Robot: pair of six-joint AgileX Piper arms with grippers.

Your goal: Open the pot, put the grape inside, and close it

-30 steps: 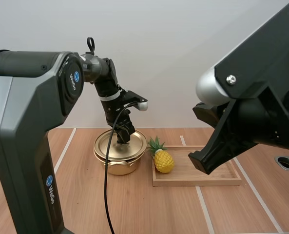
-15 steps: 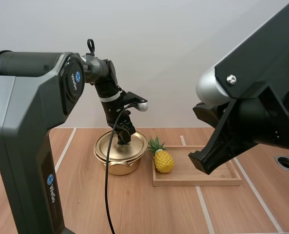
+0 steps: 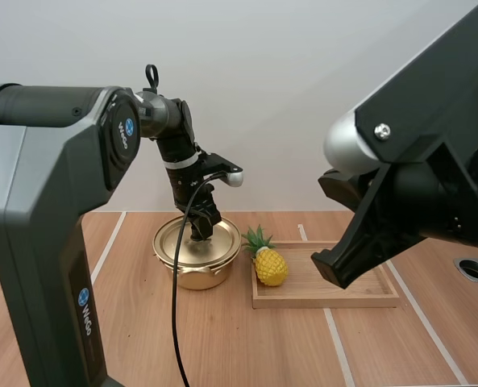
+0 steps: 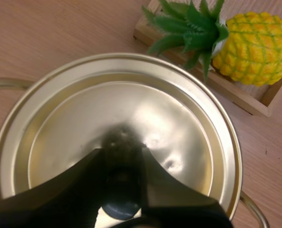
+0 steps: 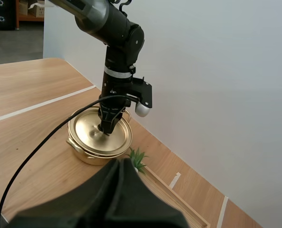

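Where the left jaws pinch, the lid knob (image 4: 123, 142) sits between.

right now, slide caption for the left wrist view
Left gripper shut on the lid knob; pineapple in the wooden tray alongside.

**Three cams, one pot**

High cam: we look fwd and down over the table (image 3: 247, 347) from behind and above the bases, mid-range. Left wrist cam: we sit v. close above the lid (image 4: 179, 123), facing down, tray (image 4: 236, 92) corner alongside. Right wrist cam: further off, looking across at the pot (image 5: 91, 156) from the tray side. All three share lid, pot and pineapple (image 3: 270, 266).
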